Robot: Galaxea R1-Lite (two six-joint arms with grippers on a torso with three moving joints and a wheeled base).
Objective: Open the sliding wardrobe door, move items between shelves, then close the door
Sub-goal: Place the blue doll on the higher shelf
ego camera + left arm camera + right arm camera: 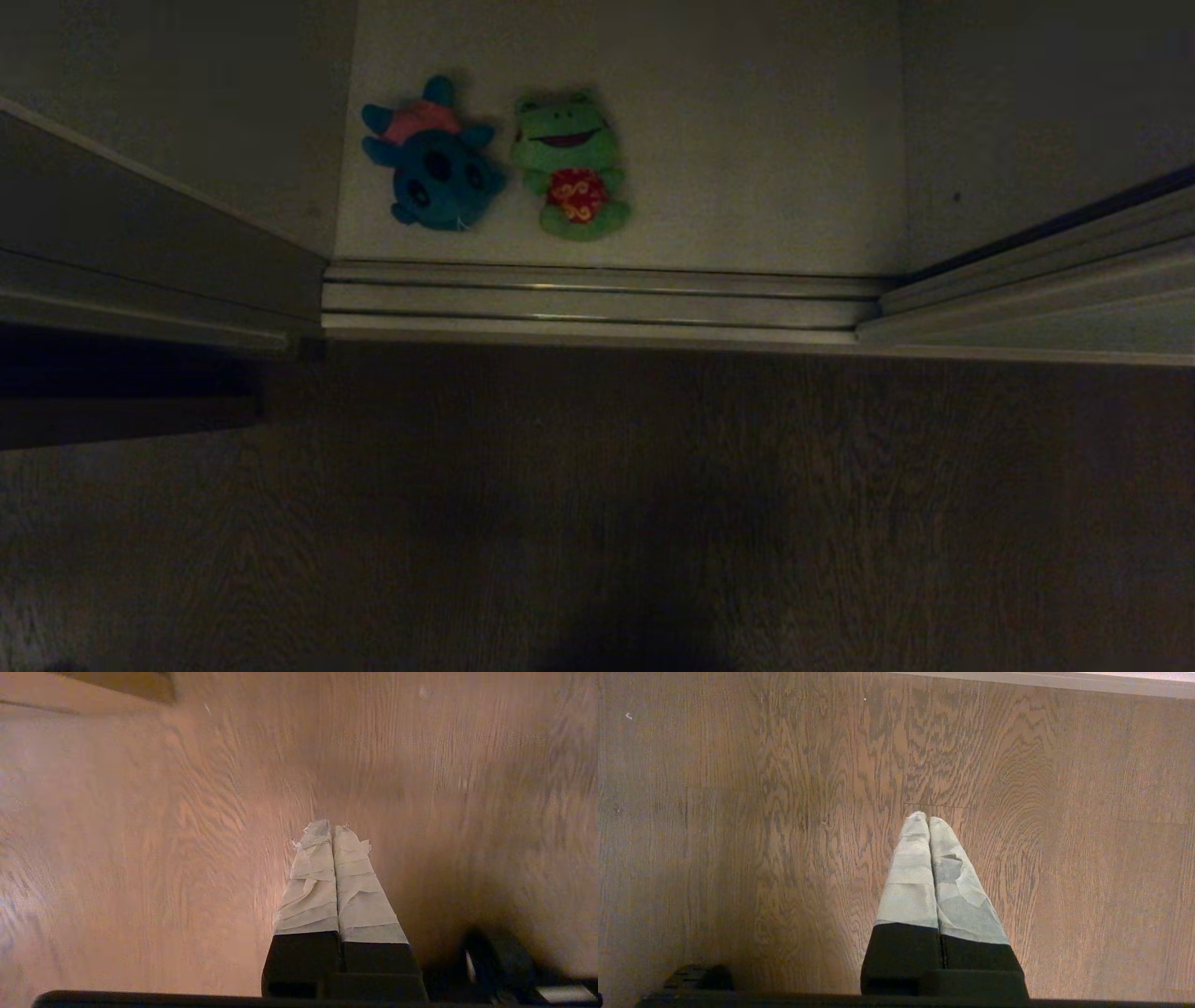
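Sliding wardrobe door [140,243] at three o'clock, pushed aside; teal plush [431,159] beside green plush [571,168] at eleven o'clock on the bottom shelf [747,140], just behind the track [597,299]; bare wood floor [597,513] toward six; left gripper [331,828] and right gripper [927,817] pressed closed, empty, above floor.

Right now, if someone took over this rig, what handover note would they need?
Left tool: shut, empty, over the wooden floor.
Right tool: shut, empty, also over the floor.
Neither arm shows in the head view.
Wardrobe is open at the bottom: sliding track exposed.
Teal-blue plush and green frog plush lie side by side on the white bottom shelf, just behind the track.
Done: door appears slid open.
Left: move both plush toys to the other shelf, then close the door.
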